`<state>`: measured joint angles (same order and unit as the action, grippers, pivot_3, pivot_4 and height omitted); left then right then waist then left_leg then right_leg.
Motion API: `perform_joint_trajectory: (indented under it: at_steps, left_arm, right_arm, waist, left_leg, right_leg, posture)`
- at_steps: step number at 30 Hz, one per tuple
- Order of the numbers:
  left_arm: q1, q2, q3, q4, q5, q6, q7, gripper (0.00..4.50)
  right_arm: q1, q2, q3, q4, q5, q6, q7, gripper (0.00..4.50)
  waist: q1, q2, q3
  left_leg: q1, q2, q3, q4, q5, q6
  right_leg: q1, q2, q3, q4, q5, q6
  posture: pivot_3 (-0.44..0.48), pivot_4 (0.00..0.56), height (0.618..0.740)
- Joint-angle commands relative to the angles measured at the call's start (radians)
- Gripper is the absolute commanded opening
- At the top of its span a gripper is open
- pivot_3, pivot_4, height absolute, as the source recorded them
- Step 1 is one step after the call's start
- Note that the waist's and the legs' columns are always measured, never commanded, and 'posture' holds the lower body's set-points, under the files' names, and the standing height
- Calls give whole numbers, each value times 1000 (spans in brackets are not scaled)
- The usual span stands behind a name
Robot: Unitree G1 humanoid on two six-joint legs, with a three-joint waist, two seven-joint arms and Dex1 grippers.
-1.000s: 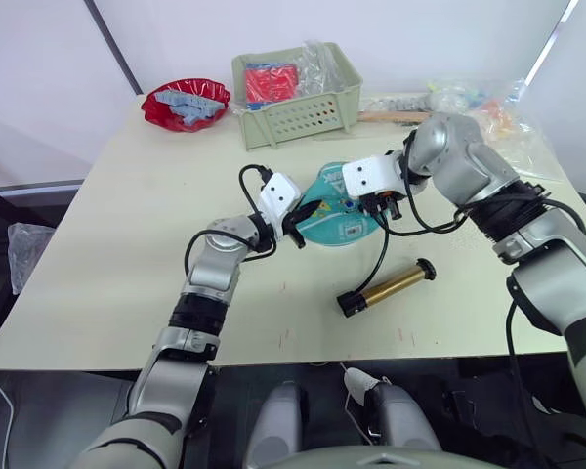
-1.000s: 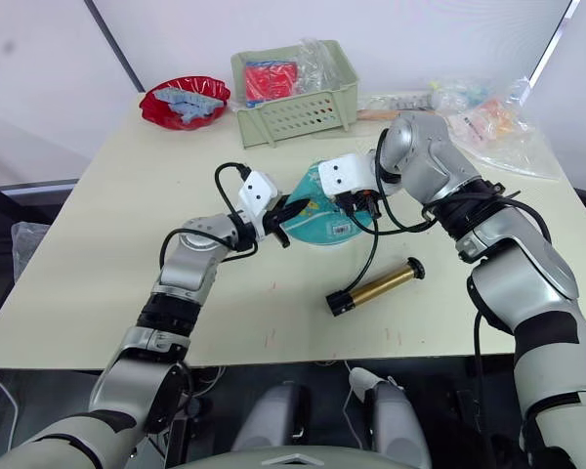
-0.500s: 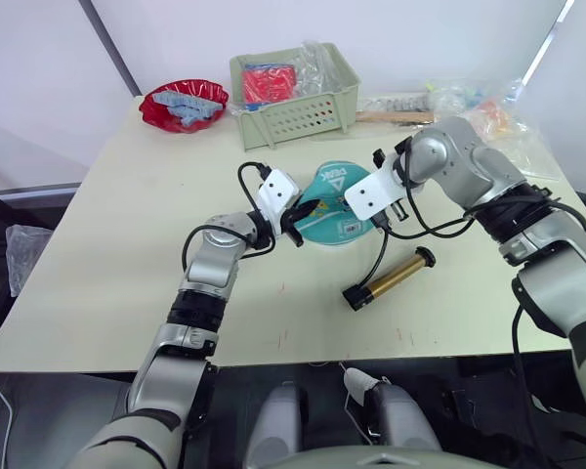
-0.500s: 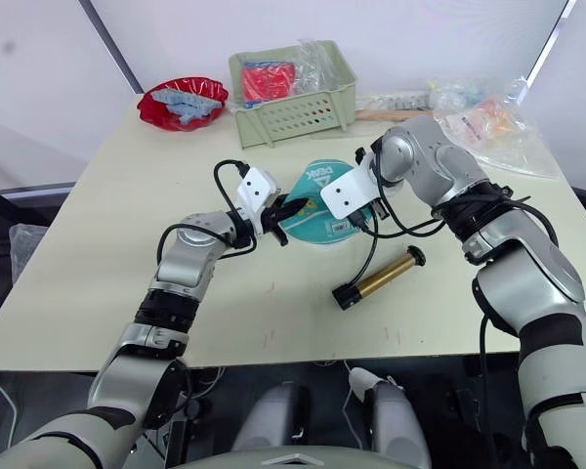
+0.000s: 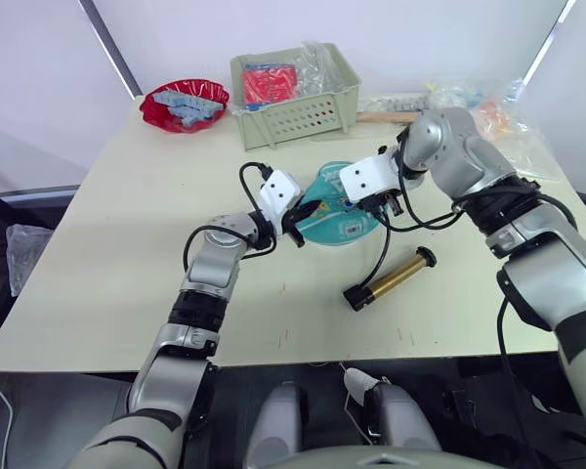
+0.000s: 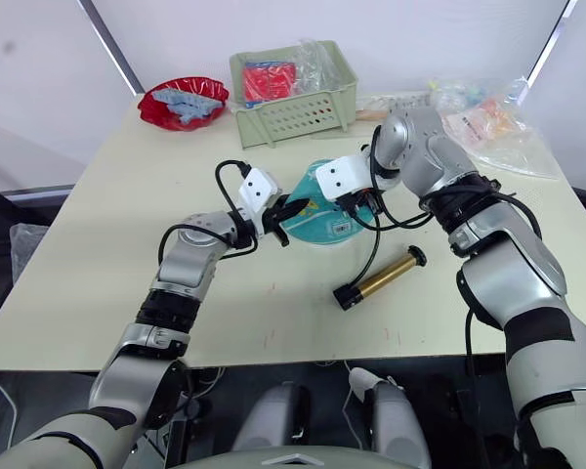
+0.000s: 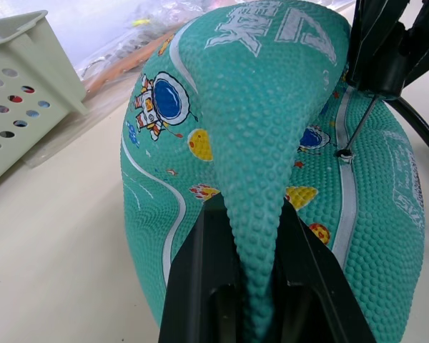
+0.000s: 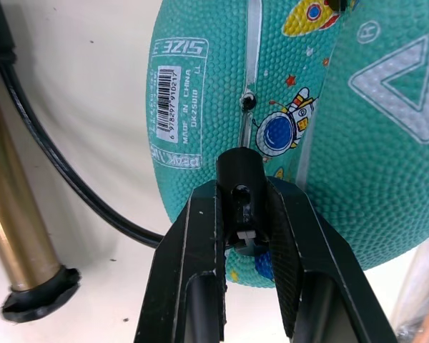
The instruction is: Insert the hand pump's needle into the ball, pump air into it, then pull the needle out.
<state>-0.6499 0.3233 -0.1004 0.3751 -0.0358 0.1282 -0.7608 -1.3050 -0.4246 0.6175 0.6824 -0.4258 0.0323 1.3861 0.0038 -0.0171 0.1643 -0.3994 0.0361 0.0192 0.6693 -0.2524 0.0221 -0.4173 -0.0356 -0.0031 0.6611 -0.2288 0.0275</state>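
At table centre, left gripper [image 7: 254,286] pinches the ball [image 7: 272,143], right gripper [image 8: 244,236] clamps the needle [image 7: 357,128] at the valve; insertion underway, next press straight in.

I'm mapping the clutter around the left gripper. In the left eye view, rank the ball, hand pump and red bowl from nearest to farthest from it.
1. Ball: pinched in the left gripper.
2. Hand pump: lying toward the table's near edge, on the robot's right.
3. Red bowl: far left corner.

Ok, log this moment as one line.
left hand: pinching ball fold | right hand: holding needle fitting, tip at valve | hand pump: lying on table
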Motion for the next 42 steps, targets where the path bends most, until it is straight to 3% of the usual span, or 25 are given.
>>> perform_joint_trajectory:
  at_steps: [1,42]
  left_arm:
    - [15,-27,-72,6,7,2,-52,10]
    - [17,-52,-70,21,11,-9,-45,10]
  right_arm:
    - [-57,16,-34,-18,10,8,9,300]
    - [-72,85,-28,25,-26,-4,-32,300]
  waist:
    - [1,0,0]
    - [0,0,0]
  left_leg:
    - [0,0,0,0,0,0]
    - [1,0,0,0,0,0]
  right_leg:
    - [0,0,0,0,0,0]
    - [0,0,0,1,0,0]
  posture:
    - [0,150,738]
    - [0,150,738]
